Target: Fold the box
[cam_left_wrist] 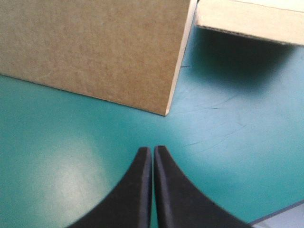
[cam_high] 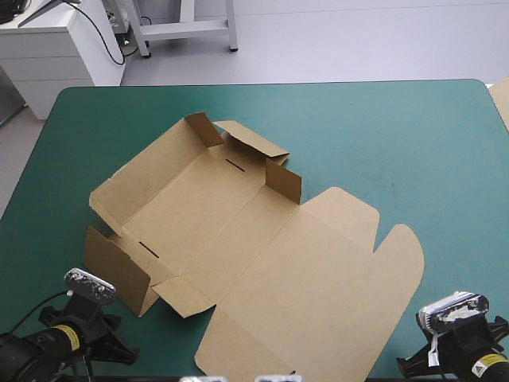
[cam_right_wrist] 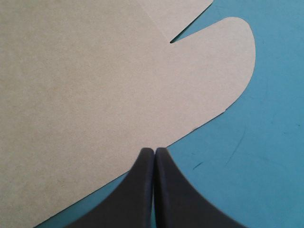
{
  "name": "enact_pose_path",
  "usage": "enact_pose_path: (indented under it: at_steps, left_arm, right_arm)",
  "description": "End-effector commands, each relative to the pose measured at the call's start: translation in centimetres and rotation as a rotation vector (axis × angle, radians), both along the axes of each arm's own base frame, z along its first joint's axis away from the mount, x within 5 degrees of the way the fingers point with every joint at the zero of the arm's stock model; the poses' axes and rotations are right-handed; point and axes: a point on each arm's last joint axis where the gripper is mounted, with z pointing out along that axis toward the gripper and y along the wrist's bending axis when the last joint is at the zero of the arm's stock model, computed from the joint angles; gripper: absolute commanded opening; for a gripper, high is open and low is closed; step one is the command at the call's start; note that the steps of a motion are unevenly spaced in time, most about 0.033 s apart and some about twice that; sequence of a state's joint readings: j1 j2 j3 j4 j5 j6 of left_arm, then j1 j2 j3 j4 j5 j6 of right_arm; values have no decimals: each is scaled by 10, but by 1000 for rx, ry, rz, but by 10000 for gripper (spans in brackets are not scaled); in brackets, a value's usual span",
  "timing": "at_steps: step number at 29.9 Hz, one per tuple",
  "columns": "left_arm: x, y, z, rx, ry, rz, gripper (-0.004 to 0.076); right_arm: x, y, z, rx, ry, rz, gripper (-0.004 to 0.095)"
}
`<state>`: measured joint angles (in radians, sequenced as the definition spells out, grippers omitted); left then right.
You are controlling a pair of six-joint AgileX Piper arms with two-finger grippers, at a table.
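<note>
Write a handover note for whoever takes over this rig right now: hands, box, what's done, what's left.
Left hand: shut, empty, over the teal-green table cover, just short of the flat-cut brown cardboard box.
Right hand: shut, empty, tips at the flat lid's edge.
Box: mid-table, one long wall and the end flaps partly raised, lid flat.
Done: nothing tucked yet. Left: raise and tuck the walls.

Box [cam_high: 238, 239]: lay on the table [cam_high: 413, 135], from the middle to the near edge; tray part at far left; lid [cam_high: 318, 294] flat at near right
Left gripper [cam_left_wrist: 152, 148]: near-left corner; over bare table; side flap [cam_left_wrist: 95, 47] ahead, apart
Right gripper [cam_right_wrist: 154, 149]: near right; tips at the lid's edge
Spare board [cam_high: 503, 99]: at the table's right edge
</note>
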<state>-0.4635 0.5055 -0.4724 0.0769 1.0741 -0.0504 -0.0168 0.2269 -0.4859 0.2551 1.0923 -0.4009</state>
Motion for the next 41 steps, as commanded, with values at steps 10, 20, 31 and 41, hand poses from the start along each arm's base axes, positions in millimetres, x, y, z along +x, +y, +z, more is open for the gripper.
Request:
enact_pose_path:
  at_steps: [10,20,31,41]
  left_arm:
    - [4,-3,9,-27,-43,-5,-8]
    - [4,-3,9,-27,-43,-5,-8]
    - [4,-3,9,-27,-43,-5,-8]
    - [4,-3,9,-27,-43,-5,-8]
  right_arm:
    - [25,-2,80,6,-302,-28,-21]
    - [87,-2,133,-96,-367,54,-20]
    - [171,8,163,79,-302,87,-19]
    - [233,22,159,139,-145,257,-13]
